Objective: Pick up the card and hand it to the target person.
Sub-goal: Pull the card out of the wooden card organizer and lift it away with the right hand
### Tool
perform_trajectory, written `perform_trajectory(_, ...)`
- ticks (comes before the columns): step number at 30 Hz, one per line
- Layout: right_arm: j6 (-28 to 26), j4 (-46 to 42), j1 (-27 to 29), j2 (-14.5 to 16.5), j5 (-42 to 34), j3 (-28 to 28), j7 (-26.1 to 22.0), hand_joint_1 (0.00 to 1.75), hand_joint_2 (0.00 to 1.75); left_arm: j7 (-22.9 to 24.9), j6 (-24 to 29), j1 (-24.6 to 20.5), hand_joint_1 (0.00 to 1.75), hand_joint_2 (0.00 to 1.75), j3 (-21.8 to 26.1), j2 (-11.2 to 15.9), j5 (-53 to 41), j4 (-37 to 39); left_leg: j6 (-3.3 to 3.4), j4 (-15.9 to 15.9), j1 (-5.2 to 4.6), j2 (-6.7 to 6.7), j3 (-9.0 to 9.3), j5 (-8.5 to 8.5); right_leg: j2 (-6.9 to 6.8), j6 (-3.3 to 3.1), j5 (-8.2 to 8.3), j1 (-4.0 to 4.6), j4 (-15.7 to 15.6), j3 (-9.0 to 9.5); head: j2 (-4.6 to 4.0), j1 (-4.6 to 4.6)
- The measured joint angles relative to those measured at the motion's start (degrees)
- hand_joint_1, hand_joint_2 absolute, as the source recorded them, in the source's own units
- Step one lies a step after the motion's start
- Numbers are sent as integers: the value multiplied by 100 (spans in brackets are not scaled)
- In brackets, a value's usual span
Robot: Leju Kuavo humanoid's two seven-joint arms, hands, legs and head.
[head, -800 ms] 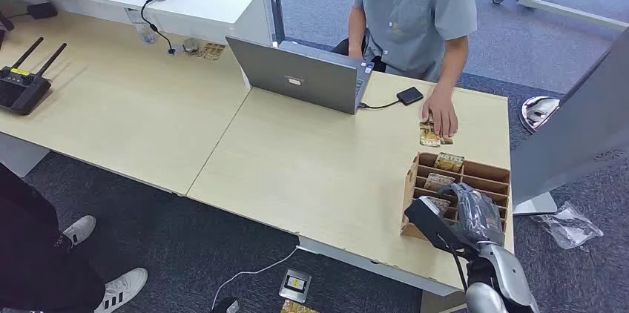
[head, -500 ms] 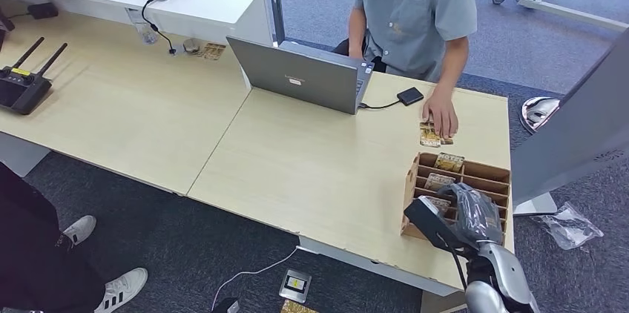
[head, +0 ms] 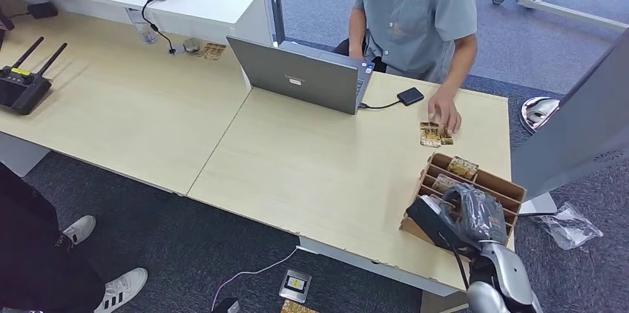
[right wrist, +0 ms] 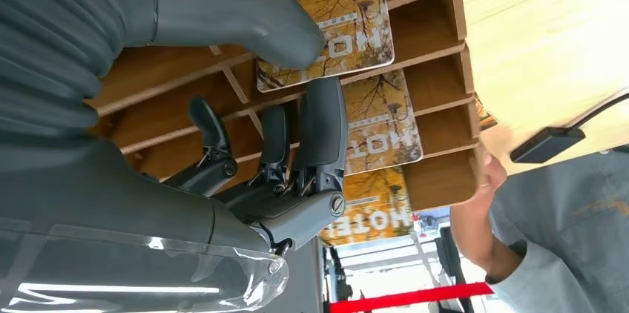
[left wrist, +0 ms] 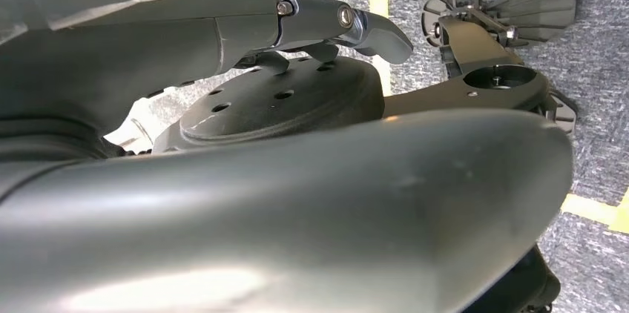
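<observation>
Pinching card between thumb, fingers

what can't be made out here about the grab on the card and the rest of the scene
- Right hand on the nearest hotel card, right wrist view: thumb lies over it; a firm pinch is unclear, the fingers beneath are hidden.
- Wooden card rack, head view: the right hand covers its near slots.
- Cards on the desk, head view: print too small.
- Person, head view: cut off by the top edge.
</observation>
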Motion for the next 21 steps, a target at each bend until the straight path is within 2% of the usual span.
perform_trajectory(4, -94, -9, 32, -12, 72, -37, -37, 154, 175, 5, -1, 0, 0, 0, 0, 0, -3, 0, 0, 0, 0, 0, 0, 0, 0, 0, 0, 0, 0, 0, 1, -1)
perform_trajectory(10, -325, -51, 116, -21, 207, -113, -252, 175, 175, 2, -3, 3, 0, 0, 0, 0, 5, 0, 2, 0, 0, -1, -1, -1, 0, 0, 0, 0, 0, 0, 1, 1)
perform_trajectory(15, -684, -323, 242, -29, 373, -151, -627, 175, 175, -5, -17, 4, 0, 0, 0, 1, 4, 0, 4, 0, 0, -1, -3, -3, 0, 0, 0, 0, 0, -1, 1, -1)
perform_trajectory(21, -987, -973, 371, -33, 679, -193, -785, 175, 175, -18, -31, 4, 0, 0, 0, 4, -15, 0, 6, 0, 1, 0, -4, -4, 0, 0, 0, 0, 0, -3, 1, 0)
